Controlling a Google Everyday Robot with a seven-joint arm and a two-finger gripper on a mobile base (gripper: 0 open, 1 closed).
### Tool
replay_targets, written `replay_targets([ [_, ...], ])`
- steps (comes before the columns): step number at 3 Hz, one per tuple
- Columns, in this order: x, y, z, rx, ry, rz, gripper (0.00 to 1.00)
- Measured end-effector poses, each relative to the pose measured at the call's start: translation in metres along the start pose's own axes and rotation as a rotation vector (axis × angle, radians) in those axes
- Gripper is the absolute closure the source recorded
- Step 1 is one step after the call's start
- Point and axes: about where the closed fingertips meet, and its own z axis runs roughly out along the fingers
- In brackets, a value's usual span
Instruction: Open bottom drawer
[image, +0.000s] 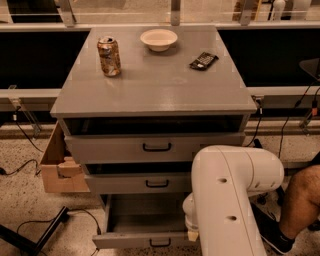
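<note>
Warm overhead light put a soft sheen on the grey cabinet top (155, 82); the gripper (192, 233) sat shadowed low beside the bright white arm (230, 200).
</note>
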Motion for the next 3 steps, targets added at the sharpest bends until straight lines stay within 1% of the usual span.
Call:
replay_targets([
  [1, 0.0006, 0.0015, 0.0013, -0.003, 0.001, 0.000, 0.31],
  [2, 0.0006, 0.0016, -0.0023, -0.003, 0.001, 0.000, 0.09],
  [3, 0.0010, 0.0026, -0.0015, -0.004, 0.001, 0.000, 0.00],
])
